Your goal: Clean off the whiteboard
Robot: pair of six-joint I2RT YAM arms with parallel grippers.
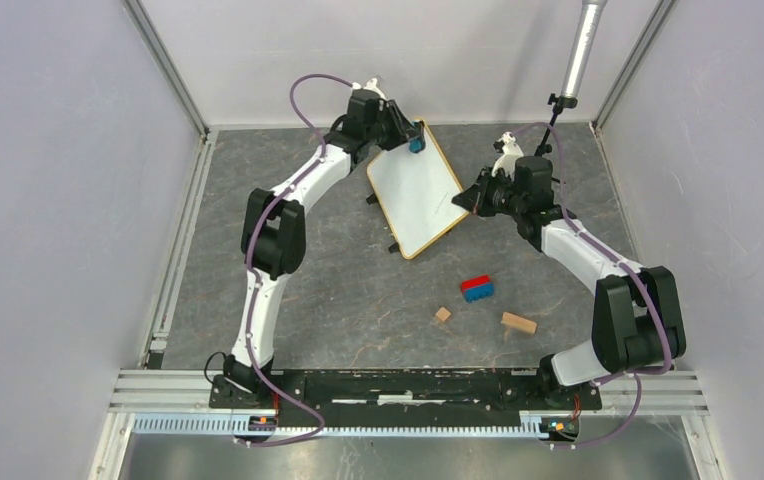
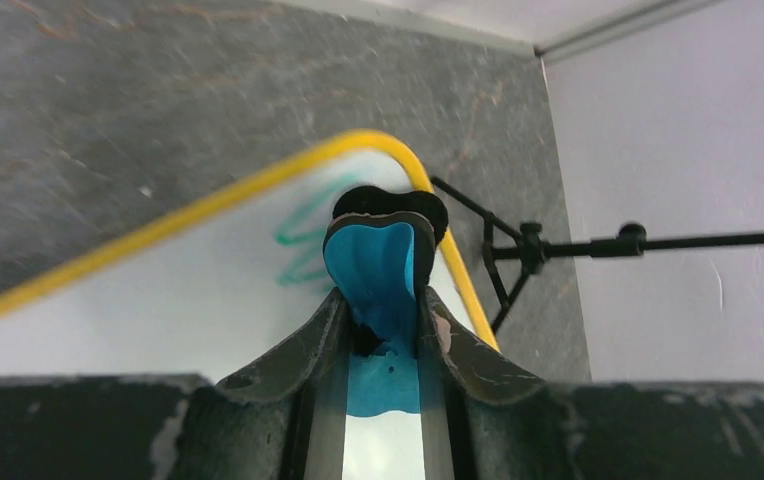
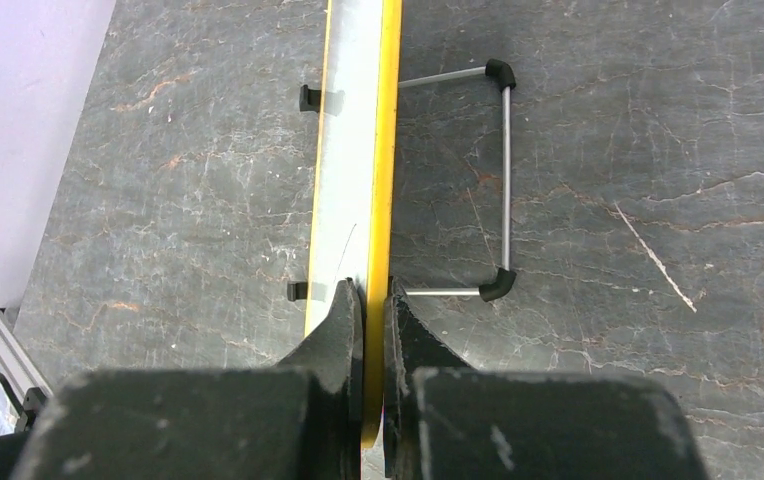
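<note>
Whiteboard [image 1: 413, 190] sits at the far middle of the grey table [image 1: 358, 300], btw our two arms. It looks tipped up on its right side, not flat.

Our right claw [image 1: 466, 200] pinches the board's right edge. In the right wrist view its fingers [image 3: 343, 320] press on both sides of the yellow frame [image 3: 386, 150]. Two small black feet [image 3: 306, 97] show on one side of the board, and a wire loop [image 3: 504, 180] w/ black ends on the other.

Our left claw [image 1: 410, 138] is at the board's far corner, squeezed tight on a blue eraser [image 2: 378, 265]. The eraser's tip is right by the green marks [image 2: 308, 245] near the rounded corner. We can't tell if it touches the white face.

A black stand [image 2: 528, 250] w/ thin legs is at the back, just past that corner.

Near side, well apart from the board: a red and blue block [image 1: 476, 288] and two small wood blocks [image 1: 518, 323].
</note>
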